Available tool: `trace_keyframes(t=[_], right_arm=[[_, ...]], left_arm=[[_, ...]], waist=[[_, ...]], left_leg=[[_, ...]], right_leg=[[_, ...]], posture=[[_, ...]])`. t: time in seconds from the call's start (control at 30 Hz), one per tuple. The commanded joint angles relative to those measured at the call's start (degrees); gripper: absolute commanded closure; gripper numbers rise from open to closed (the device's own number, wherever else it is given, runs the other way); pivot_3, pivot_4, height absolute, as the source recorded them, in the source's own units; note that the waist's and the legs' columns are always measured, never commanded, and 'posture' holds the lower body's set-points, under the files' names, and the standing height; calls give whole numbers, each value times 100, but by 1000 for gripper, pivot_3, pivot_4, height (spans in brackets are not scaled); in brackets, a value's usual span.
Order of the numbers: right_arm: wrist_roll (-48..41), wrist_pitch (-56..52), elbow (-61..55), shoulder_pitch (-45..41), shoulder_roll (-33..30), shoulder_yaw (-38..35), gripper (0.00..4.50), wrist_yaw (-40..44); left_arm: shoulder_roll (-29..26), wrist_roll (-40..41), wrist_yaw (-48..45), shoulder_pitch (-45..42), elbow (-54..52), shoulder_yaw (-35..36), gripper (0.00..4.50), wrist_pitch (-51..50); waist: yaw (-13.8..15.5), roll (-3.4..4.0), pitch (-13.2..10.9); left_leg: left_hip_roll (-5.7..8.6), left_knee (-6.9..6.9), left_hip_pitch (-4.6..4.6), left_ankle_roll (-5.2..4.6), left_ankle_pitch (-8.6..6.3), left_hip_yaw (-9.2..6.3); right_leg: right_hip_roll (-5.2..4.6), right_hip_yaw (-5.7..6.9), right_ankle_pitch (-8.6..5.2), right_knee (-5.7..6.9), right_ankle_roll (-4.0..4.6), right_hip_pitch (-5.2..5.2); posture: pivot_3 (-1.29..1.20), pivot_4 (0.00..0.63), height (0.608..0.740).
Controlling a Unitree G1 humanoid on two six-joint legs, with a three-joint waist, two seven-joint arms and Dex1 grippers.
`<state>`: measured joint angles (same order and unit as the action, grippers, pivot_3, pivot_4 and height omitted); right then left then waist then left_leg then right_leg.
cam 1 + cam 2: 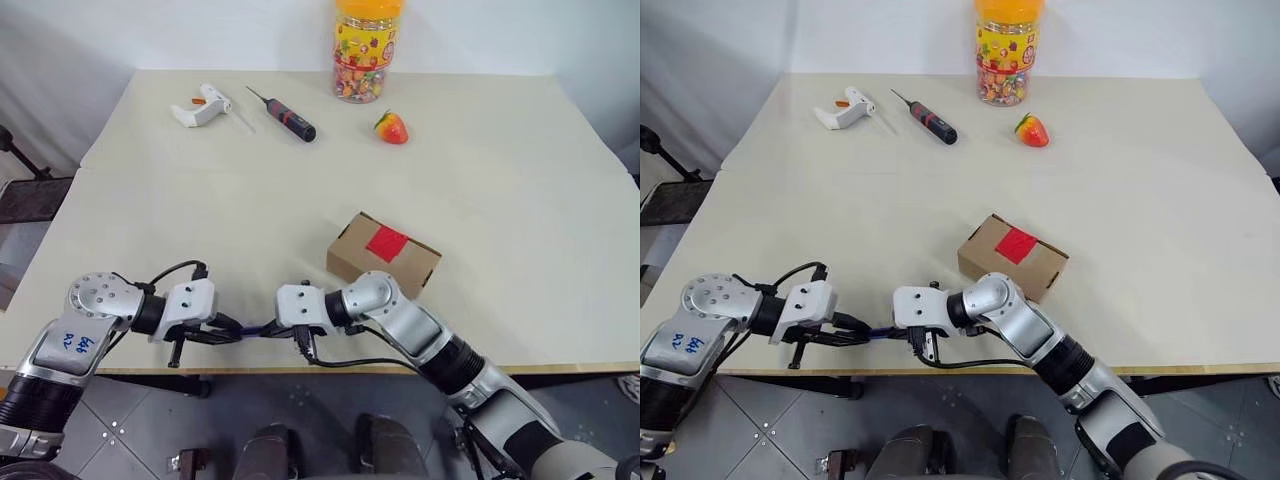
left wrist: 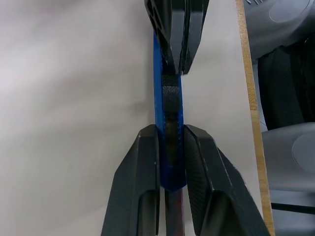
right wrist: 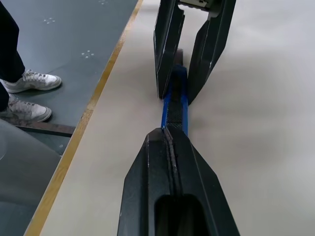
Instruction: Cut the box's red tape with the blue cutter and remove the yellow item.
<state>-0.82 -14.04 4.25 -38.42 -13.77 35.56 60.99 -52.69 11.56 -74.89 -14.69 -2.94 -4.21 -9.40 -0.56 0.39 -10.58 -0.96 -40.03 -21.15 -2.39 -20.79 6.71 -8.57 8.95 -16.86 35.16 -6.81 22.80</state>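
Observation:
The blue cutter [image 2: 167, 118] lies level just above the table's front edge, left of the box. My left gripper [image 1: 235, 333] is shut on one end of it, a finger [image 2: 140, 172] on each side. My right gripper [image 3: 169, 132] is shut. Its closed tips rest on the cutter's other end beside the black slider [image 2: 171, 96], facing the left gripper. The brown box [image 1: 383, 255] sits closed behind my right arm, with the red tape [image 1: 387, 243] across its lid. The yellow item is hidden.
At the table's back are a white glue gun [image 1: 203, 104], a black-and-red screwdriver [image 1: 285, 116], a yellow-lidded candy jar [image 1: 366, 50] and a strawberry toy [image 1: 391, 127]. The table's front edge [image 3: 88, 118] runs close by both grippers. A person's shoes [image 3: 29, 81] stand on the floor.

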Motion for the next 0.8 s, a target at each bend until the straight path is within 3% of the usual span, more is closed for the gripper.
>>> trace_keyframes(t=[0.03, 0.17, 0.2, 0.3, 0.43, 0.63, 0.8], right_arm=[[-192, -349, -541, -54, -42, -386, 4485, -67], [-1149, -2308, -1908, -128, -476, -1332, 4485, -50], [-1500, -3255, -2339, -266, -926, -1429, 4328, 197], [-2336, -4753, -2973, -574, -1555, -2138, 3590, 243], [-2914, -5694, -2960, -1084, -1782, -2873, 2236, -62], [-3105, -6091, -2479, -1654, -2042, -3351, 137, -587], [-3117, -6709, -1664, -2172, -1984, -3092, 59, -1020]], left_arm=[[67, 30, 71, 215, -125, -54, 4121, -23], [444, 261, 639, 341, -96, 470, 4121, 149], [609, 379, 753, 374, -64, 637, 4121, 319], [1044, 570, 1067, 422, -16, 963, 4121, 765], [1501, 626, 1440, 388, -20, 1112, 4121, 1188], [2213, 720, 1979, 230, 41, 1292, 4121, 2037], [2447, 396, 2222, 55, 284, 1165, 4121, 2743]], waist=[[-1, 1, -1], [47, 7, -5], [58, 4, -4], [64, -2, -1], [7, -1, -1], [1, -4, -2], [21, -8, 1]], left_leg=[[0, 0, 0, 0, 0, -1], [0, -5, -10, -1, 0, -9], [2, -7, -14, -1, 0, -14], [5, -19, -23, -5, 0, -42], [1, -11, -18, -2, -1, -40], [5, -5, -16, -1, -1, -33], [7, -8, -17, -3, 0, -31]], right_leg=[[0, 0, 0, 0, 0, 0], [-3, -1, 0, 0, 0, 3], [-6, -1, 0, -1, 0, 3], [-8, 0, 2, 5, 1, -2], [-4, 4, 1, 4, 2, -2], [-7, 4, 1, 3, 1, -1], [-10, 4, 2, 4, 0, -1]], posture=[[0, 150, 740], [0, 150, 740], [0, 150, 740], [0, 150, 740], [0, 150, 740], [0, 150, 740], [0, 150, 740]])
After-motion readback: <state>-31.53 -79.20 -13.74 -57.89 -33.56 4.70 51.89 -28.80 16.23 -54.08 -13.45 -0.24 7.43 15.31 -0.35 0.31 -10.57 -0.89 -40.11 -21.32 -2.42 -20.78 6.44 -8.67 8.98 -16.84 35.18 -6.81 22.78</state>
